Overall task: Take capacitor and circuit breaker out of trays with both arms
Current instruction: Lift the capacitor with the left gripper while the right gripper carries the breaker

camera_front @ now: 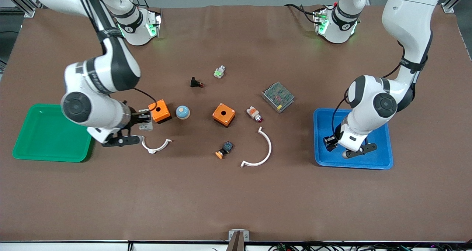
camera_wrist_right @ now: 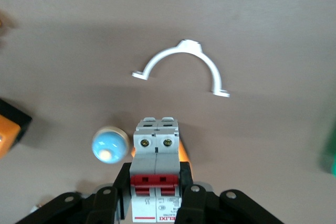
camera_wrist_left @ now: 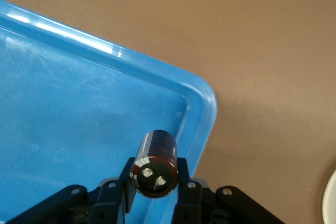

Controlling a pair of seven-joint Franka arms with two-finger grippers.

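My left gripper [camera_front: 330, 143] is shut on the capacitor [camera_wrist_left: 155, 163], a small dark cylinder with two pale terminals on its end. It holds the capacitor over a corner of the blue tray [camera_front: 379, 149], whose rim also shows in the left wrist view [camera_wrist_left: 205, 98]. My right gripper [camera_front: 144, 122] is shut on the breaker [camera_wrist_right: 156, 171], a white-grey block with red levers. The breaker [camera_front: 146, 124] hangs well above the table beside an orange box [camera_front: 160, 110] and a small white clamp [camera_front: 156, 146].
A green tray [camera_front: 48, 134] lies at the right arm's end. Mid-table lie a blue-white knob [camera_front: 182, 112], a second orange box [camera_front: 224, 114], an indicator lamp [camera_front: 254, 114], a mesh-covered unit [camera_front: 278, 96], a large white clamp [camera_front: 260, 151], an orange-capped button [camera_front: 224, 149] and a black flared part [camera_front: 196, 83].
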